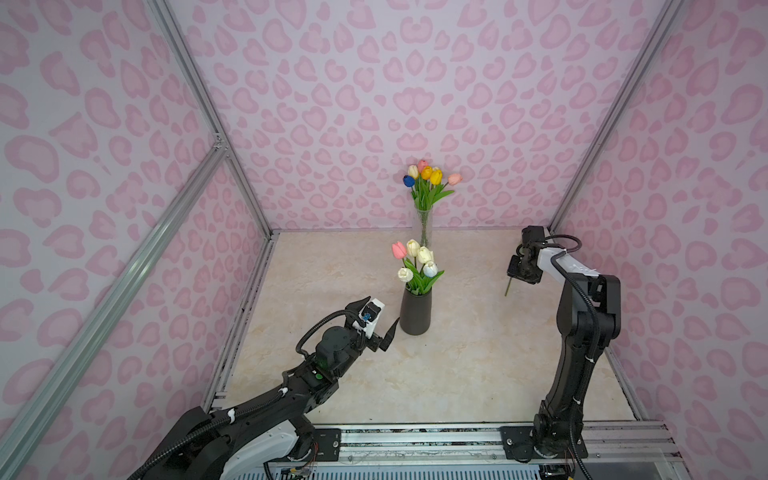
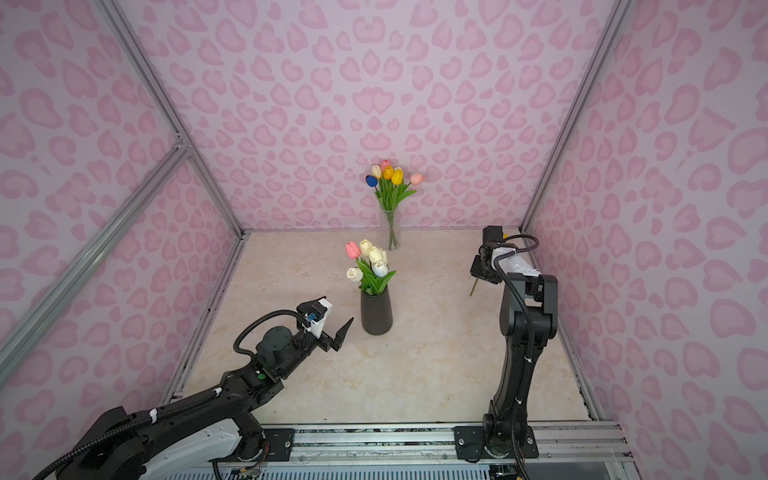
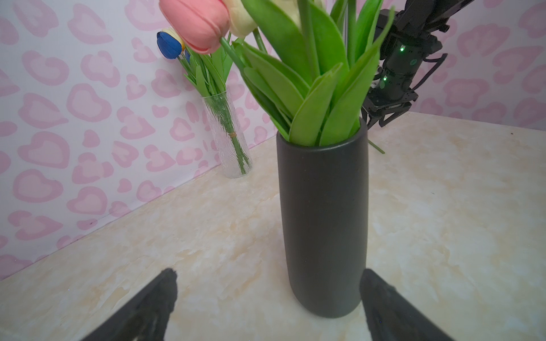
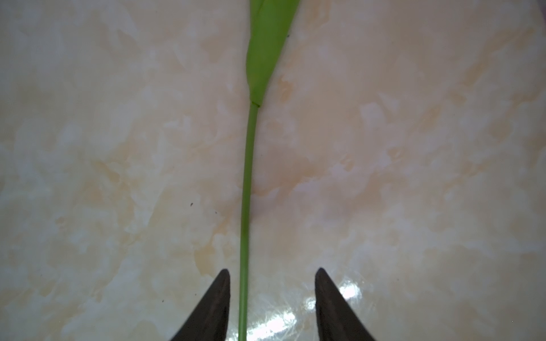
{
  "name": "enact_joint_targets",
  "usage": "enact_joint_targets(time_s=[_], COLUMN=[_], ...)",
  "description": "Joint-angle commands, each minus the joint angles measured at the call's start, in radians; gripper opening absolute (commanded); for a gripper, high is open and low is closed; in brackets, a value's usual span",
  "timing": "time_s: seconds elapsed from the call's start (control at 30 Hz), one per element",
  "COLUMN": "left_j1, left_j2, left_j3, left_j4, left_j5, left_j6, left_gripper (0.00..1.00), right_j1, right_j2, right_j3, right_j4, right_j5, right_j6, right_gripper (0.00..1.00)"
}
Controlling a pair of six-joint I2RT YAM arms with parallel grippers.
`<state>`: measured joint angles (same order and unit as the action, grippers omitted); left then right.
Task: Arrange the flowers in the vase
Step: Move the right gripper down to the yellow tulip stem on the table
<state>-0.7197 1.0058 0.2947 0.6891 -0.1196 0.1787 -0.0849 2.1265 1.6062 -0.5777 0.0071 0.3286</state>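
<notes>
Green stem [image 4: 246, 206] of a loose tulip lies flat on the marbled table [image 4: 413, 147]. It runs between the fingers of the right gripper [image 4: 273, 270], whose jaws stand apart with a gap on either side of it. In both top views that gripper hangs at 2 o'clock from the black vase [image 1: 415, 311]. Pink, cream and white tulips [image 1: 417, 262] fill the black vase near the table's middle. A brighter bunch [image 1: 428, 176] stands in a glass vase [image 1: 424, 228] at 12 o'clock, against the pink heart-print wall [image 1: 374, 83]. At 8 o'clock, just beside the black vase, the left gripper [image 1: 384, 336] holds its jaws wide apart.
</notes>
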Motion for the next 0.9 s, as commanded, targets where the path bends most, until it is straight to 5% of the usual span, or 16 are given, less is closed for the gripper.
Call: enact_joint_targets(time_s=[0.0, 0.43, 0.63, 0.87], left_j1=[0.0, 0.0, 0.0, 0.0], left_j2=[-0.004, -0.001, 0.002, 0.002], left_j3=[0.006, 0.0, 0.0, 0.003], left_j4=[0.039, 0.048, 0.05, 0.041], left_j5=[0.009, 0.023, 0.014, 0.015], left_j6=[0.008, 0.014, 0.017, 0.018], left_gripper=[0.97, 0.97, 0.97, 0.97], right_j1=[0.0, 0.007, 0.005, 0.01], right_j2=[0.041, 0.157, 0.176, 0.099], right_j3=[0.026, 0.122, 0.12, 0.017], right_j4=[-0.025, -0.071, -0.065, 0.012], right_j5=[-0.018, -0.006, -0.041, -0.091], right_j6=[-0.02, -0.04, -0.05, -0.053], right_gripper=[0.45, 0.41, 0.04, 0.0])
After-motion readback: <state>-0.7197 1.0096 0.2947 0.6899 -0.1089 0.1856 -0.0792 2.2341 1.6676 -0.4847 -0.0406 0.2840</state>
